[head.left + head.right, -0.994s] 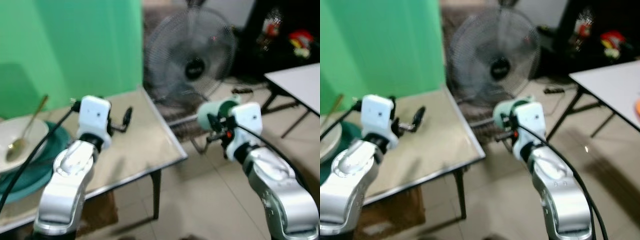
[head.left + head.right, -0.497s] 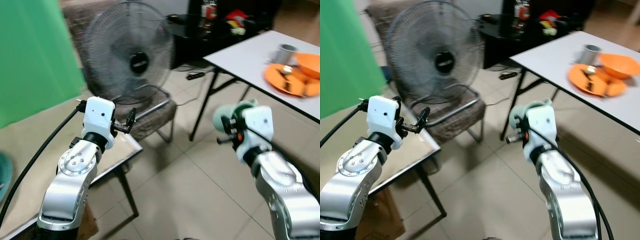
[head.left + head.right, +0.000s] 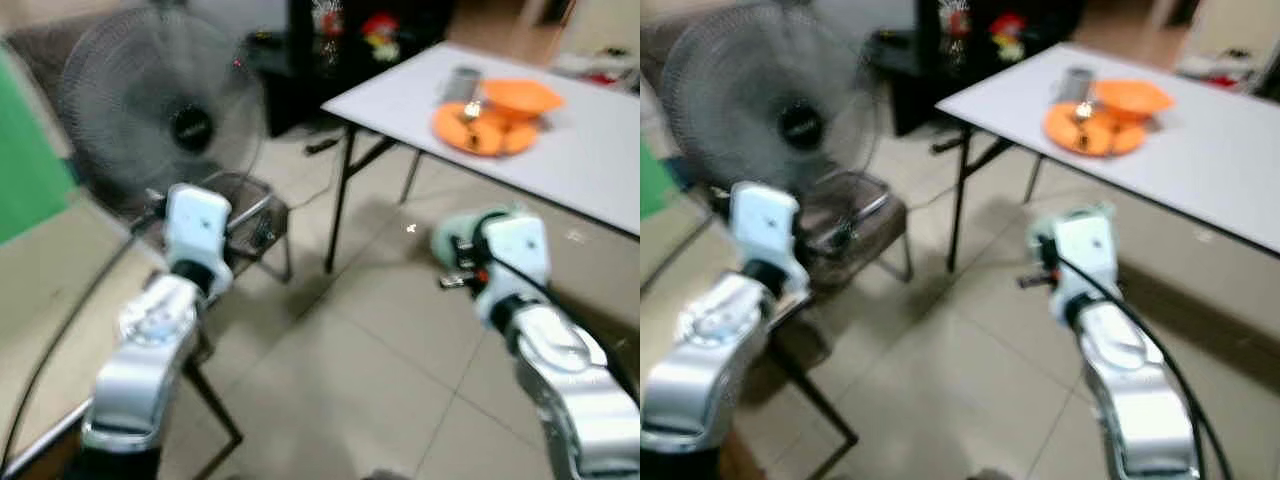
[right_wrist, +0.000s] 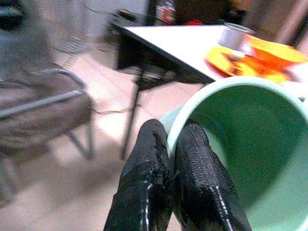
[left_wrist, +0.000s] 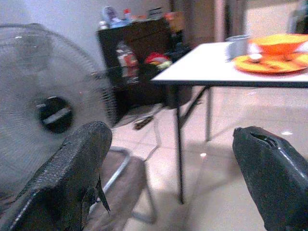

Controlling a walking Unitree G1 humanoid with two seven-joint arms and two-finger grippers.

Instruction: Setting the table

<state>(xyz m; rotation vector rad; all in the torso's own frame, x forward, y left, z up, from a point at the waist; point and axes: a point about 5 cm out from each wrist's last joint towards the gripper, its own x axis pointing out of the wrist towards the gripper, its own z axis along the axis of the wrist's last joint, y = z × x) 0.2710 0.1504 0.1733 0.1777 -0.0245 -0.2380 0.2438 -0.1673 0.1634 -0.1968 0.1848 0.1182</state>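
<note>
Right pincer (image 4: 166, 163) is clamped on the rim of the green cup (image 4: 240, 159), carried over the floor, well short of the white worktop (image 3: 560, 150). Left pincer (image 5: 168, 168) is spread wide, empty. I'd keep the cup level and set it beside the orange plate (image 3: 480, 128).
</note>
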